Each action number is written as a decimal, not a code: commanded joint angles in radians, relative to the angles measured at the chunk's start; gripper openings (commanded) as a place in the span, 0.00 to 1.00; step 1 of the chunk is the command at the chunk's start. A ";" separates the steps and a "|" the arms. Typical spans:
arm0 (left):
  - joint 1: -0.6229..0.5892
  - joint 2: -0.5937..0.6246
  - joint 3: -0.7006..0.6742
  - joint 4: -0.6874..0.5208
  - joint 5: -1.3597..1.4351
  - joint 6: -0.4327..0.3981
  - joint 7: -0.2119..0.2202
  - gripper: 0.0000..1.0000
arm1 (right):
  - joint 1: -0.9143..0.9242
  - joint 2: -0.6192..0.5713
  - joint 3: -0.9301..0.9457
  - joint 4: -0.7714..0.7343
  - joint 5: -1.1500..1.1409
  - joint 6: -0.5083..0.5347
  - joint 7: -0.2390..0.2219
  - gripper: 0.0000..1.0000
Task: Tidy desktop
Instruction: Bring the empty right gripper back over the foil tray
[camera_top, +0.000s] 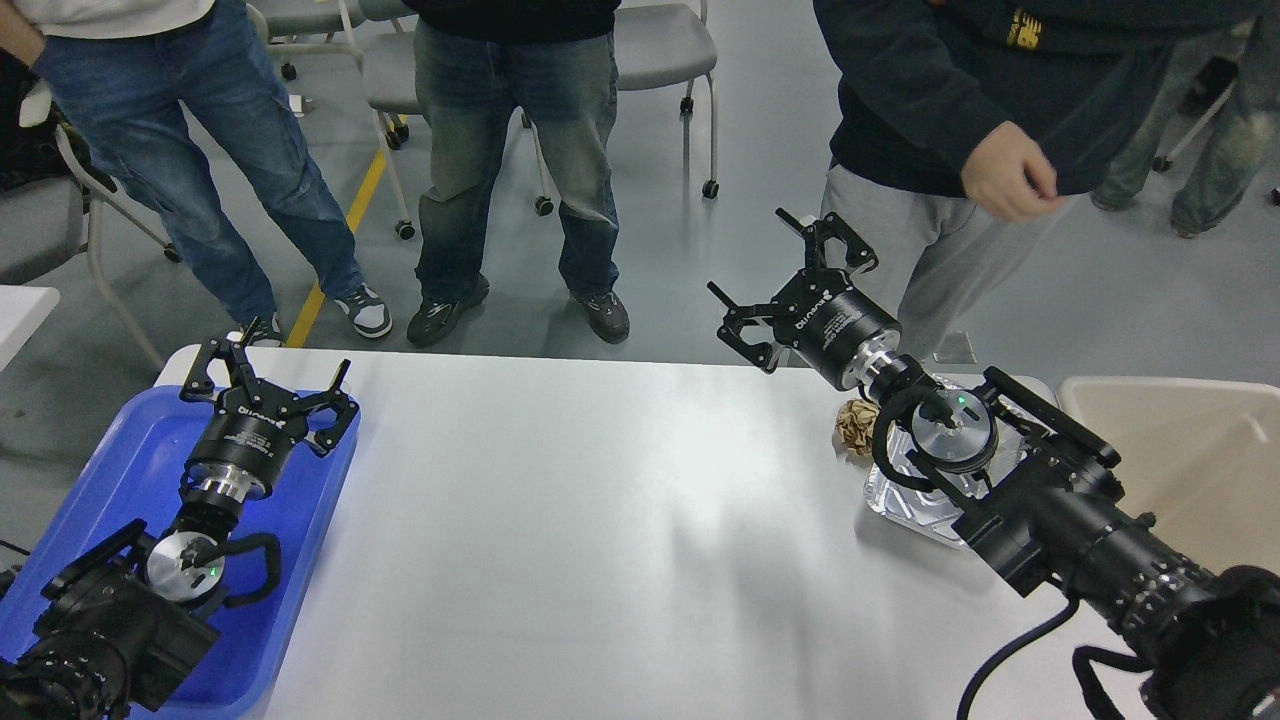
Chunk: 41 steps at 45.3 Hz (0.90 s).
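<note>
Centrally, the white desktop (600, 520) is seen filling most of the head view. At 9 o'clock, the left gripper (268, 372) is held over a blue tray (130, 450), jaws wide and empty. At 2 o'clock, the right gripper (785, 275) is raised past the far edge, jaws wide, empty. A crumpled paper ball (855, 428) is seen beside a clear container (900, 500); a beige bin (1180, 450) is placed at 3 o'clock.

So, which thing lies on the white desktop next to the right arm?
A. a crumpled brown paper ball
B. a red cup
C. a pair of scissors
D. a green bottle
A: a crumpled brown paper ball lies on the desktop near its far right edge, just beside the right arm and a clear plastic container; no cup, scissors or bottle is in view.
</note>
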 joint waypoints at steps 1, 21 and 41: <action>0.000 0.000 0.000 0.000 0.000 0.000 0.000 1.00 | -0.029 0.022 0.001 -0.143 0.000 0.058 0.013 1.00; 0.000 0.000 0.000 0.000 -0.002 0.000 0.000 1.00 | -0.032 0.022 -0.008 -0.264 0.001 0.067 0.065 1.00; 0.000 0.000 0.000 0.000 0.000 0.000 0.000 1.00 | -0.064 0.021 -0.020 -0.267 -0.002 0.067 0.065 1.00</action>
